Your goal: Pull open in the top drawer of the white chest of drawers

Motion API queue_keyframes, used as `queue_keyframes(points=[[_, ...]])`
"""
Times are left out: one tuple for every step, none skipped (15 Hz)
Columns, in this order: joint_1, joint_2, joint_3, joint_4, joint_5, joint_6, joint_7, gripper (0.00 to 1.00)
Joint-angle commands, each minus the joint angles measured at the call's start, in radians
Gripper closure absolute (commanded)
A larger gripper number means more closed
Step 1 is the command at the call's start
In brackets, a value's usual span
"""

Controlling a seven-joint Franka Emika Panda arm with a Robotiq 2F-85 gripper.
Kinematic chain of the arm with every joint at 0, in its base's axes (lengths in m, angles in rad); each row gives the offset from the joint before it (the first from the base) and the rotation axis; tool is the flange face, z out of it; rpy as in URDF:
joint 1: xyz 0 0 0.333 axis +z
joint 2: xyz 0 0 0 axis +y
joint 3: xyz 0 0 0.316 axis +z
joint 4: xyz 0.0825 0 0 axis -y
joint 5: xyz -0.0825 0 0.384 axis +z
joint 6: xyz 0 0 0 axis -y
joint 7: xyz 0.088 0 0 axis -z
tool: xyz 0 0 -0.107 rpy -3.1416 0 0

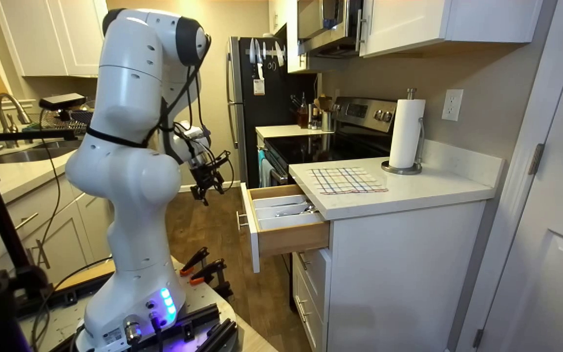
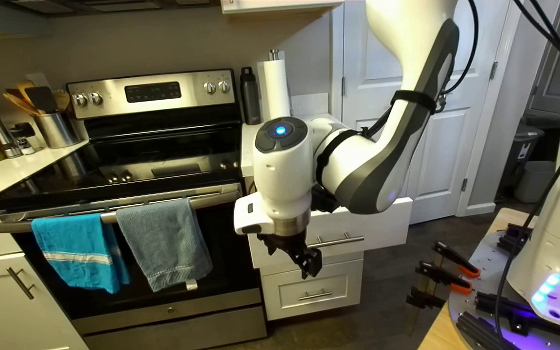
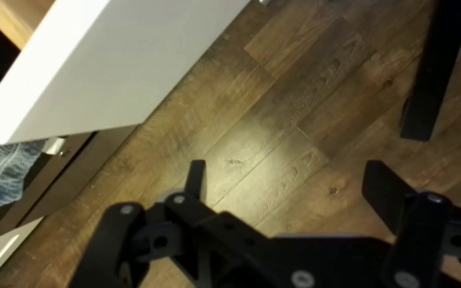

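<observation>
The white chest of drawers stands under a pale countertop; its lower drawers are shut. The top drawer stands pulled out, showing a white divided tray with cutlery. Its white front shows in an exterior view, partly behind the arm, and at upper left in the wrist view. Its metal handle also shows in an exterior view. My gripper is open, with only floor between its fingers. In both exterior views, the gripper hangs in front of the drawer, apart from the handle.
A black stove with a blue towel and a grey towel on its handle adjoins the chest. A checked cloth and a paper towel roll are on the countertop. Black clamps stick out from the robot's base table.
</observation>
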Motion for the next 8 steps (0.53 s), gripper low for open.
queue_keyframes(points=[[-0.047, -0.107, 0.046, -0.029, 0.215, 0.048, -0.171, 0.0], [-0.042, -0.124, 0.034, -0.025, 0.242, 0.049, -0.186, 0.0], [-0.04, -0.139, 0.024, -0.021, 0.269, 0.044, -0.208, 0.0], [-0.038, -0.151, 0.012, -0.019, 0.287, 0.037, -0.219, 0.0], [0.002, -0.11, -0.004, 0.005, 0.248, 0.024, -0.166, 0.0], [-0.001, -0.123, -0.01, 0.005, 0.259, 0.023, -0.178, 0.0], [-0.004, -0.13, -0.013, 0.005, 0.263, 0.023, -0.181, 0.0], [-0.006, -0.131, -0.013, 0.005, 0.264, 0.023, -0.181, 0.0]])
